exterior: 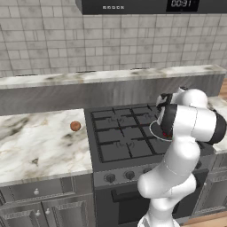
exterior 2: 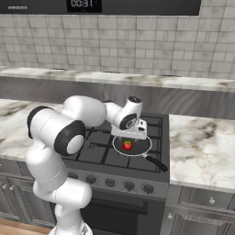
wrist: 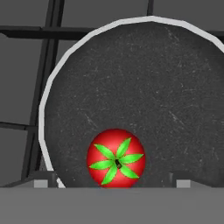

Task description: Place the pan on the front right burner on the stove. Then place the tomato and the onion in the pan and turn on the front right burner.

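Note:
The black pan [exterior 2: 137, 149] sits on the front right burner [exterior 2: 133, 161] of the stove [exterior: 117, 146], its handle pointing toward the front right. In the hand view the red tomato [wrist: 116, 158] with its green stem lies on the pan's [wrist: 140, 87] dark grey floor near the rim; it is also seen from the right as tomato [exterior 2: 127, 145]. My gripper [wrist: 113, 183] hovers just above it, open, with its fingertips [wrist: 43, 181] wide of the tomato on both sides. The brown onion [exterior: 75, 126] rests on the marble counter left of the stove.
The marble counter [exterior: 35, 146] runs left of the stove and another stretch [exterior 2: 202, 151] lies to its right. A row of knobs [exterior 2: 110, 182] lines the stove front. A raised ledge [exterior: 106, 77] and tiled wall stand behind.

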